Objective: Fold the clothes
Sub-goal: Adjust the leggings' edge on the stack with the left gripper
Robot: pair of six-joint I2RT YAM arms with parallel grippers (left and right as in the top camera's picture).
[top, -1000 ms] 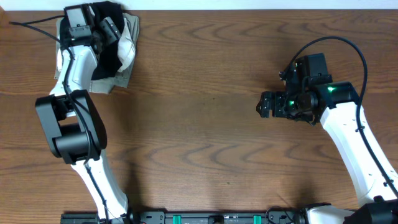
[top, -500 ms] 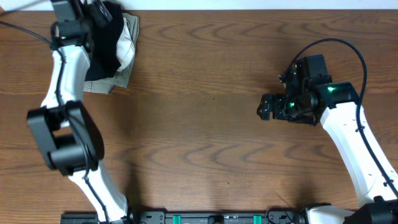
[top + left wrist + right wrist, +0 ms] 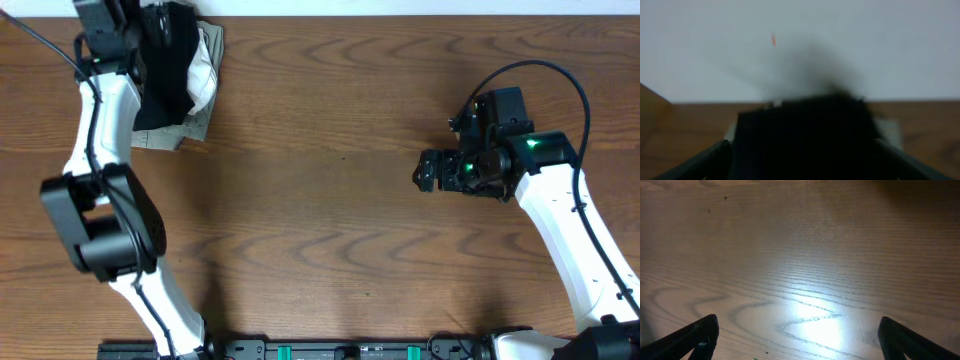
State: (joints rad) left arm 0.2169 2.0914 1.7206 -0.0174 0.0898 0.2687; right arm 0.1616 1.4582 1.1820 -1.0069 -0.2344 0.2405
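- Item: the clothes [image 3: 165, 60], a black garment gathered into a narrow bundle. No waistband or leg ends can be made out.
- Location: far-left corner of the table [image 3: 330, 200]. It lies on a small stack of pale folded garments [image 3: 203, 75] and reaches up to the table's far edge.
- Long axis: in the overhead view it runs from the far edge toward the robot, roughly in line with the left forearm's reach.
- Left gripper [image 3: 802, 150]: over the bundle. Its fingers [image 3: 705, 162] stand wide apart, and black cloth shows across the gap in the view. The cloth is not pinched, but the wrist view is blurred, so it cannot be told whether it is lying between the jaws or beneath them.
- Right gripper [image 3: 424, 170]: on the right half of the table, well apart from the bundle. Its jaws are spread wide over bare wood and hold nothing.
- Nearer arm: the left, by a wide margin.
- Judgement: the next move turns on the left jaws and the bundle's far end. The right arm would have to cross the table to help.
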